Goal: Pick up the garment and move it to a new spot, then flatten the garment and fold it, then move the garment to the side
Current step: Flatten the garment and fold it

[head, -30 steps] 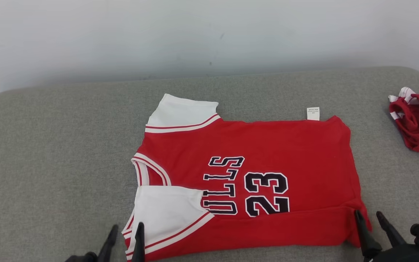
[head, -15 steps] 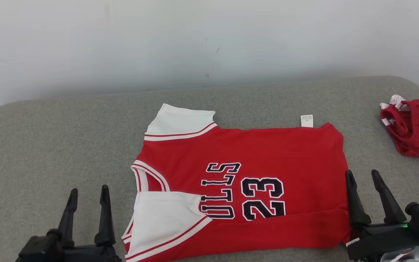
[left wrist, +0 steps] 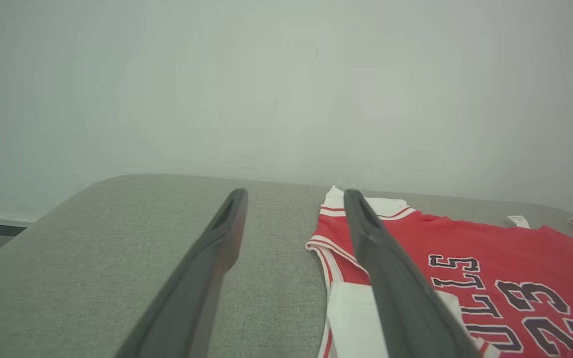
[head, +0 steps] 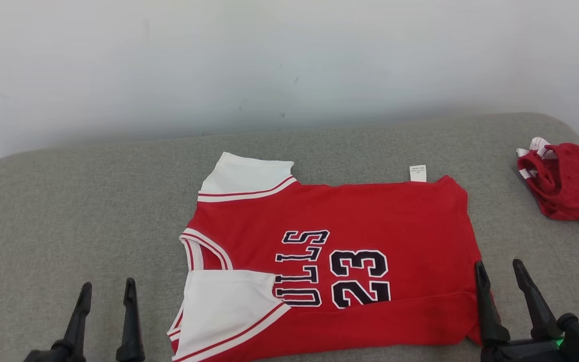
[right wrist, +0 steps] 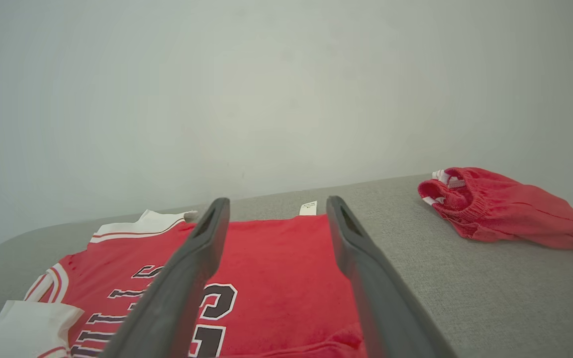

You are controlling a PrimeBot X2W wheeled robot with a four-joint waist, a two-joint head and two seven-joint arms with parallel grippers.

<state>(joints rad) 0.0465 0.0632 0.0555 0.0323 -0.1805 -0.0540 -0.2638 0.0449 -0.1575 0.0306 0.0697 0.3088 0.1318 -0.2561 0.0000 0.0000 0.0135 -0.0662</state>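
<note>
The red Bulls jersey (head: pixel 370 221) is laid sideways on the grey cushion (head: pixel 68 211). Its near long edge is already turned over onto the front, with the near white sleeve (head: pixel 224 306) folded on top. The far sleeve (head: pixel 247 176) is not yet folded, and red shorts (head: pixel 571 186) are seen well beyond the jersey's hem end.

The left gripper (head: pixel 108 284) is held off the jersey's collar end, apart from the cloth, fingers spread and empty. The right gripper (head: pixel 498 263) is held at the jersey's near hem corner, likewise released with nothing between its fingers; whether its inner finger touches the cloth cannot be told.

The second lengthwise fold is judged next. The far sleeve and the far hem corner by the label (head: pixel 417 173) should be pinched at once, lifted low and carried evenly towards the near fold, so that the thin knit is not dragged or creased.

A second ago the left gripper was set at the near sleeve's edge; it has since been drawn clear of the jersey, and both grippers have been opened wider. The jersey itself has not been shifted; its lower place in the head view is put down to the camera.
</note>
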